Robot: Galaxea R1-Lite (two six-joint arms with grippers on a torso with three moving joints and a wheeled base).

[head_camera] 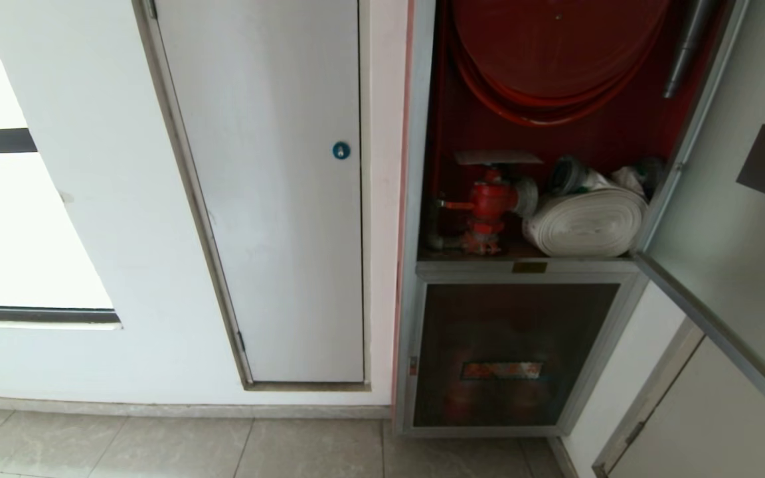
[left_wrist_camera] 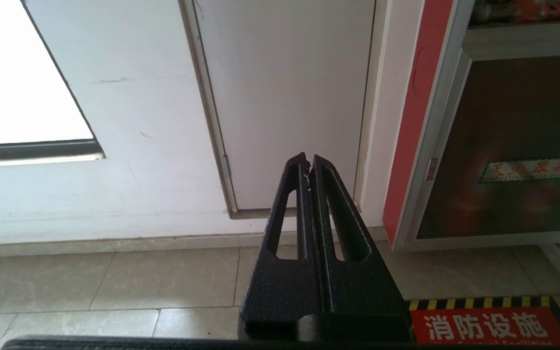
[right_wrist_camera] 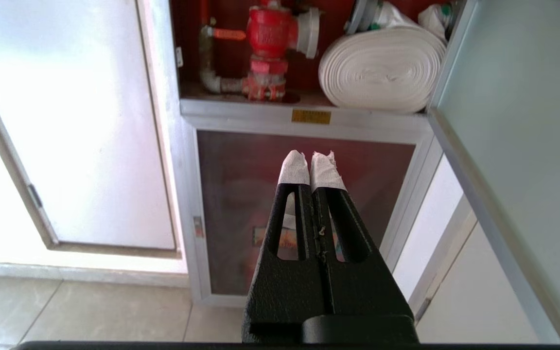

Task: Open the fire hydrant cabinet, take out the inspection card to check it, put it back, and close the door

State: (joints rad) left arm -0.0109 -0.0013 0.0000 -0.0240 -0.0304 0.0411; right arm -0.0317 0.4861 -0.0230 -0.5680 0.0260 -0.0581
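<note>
A plain white panel door with a blue round lock (head_camera: pixel 340 151) stands left. Right of it, the aluminium-framed fire hydrant cabinet (head_camera: pixel 422 199) is open, showing a red valve (head_camera: pixel 489 199) with a thin flat card (head_camera: pixel 497 157) on top and a white rolled hose (head_camera: pixel 585 222). Its glass door (head_camera: pixel 734 219) swings out far right. The black-tipped left gripper (left_wrist_camera: pixel 307 158) and the right gripper (right_wrist_camera: pixel 311 155), white-taped at the tips, have fingers pressed together, holding nothing.

The cabinet's shelf (head_camera: pixel 452 255) carries a red valve (head_camera: pixel 489 209) at nine o'clock, a rolled white hose (head_camera: pixel 585 222) at three.
</note>
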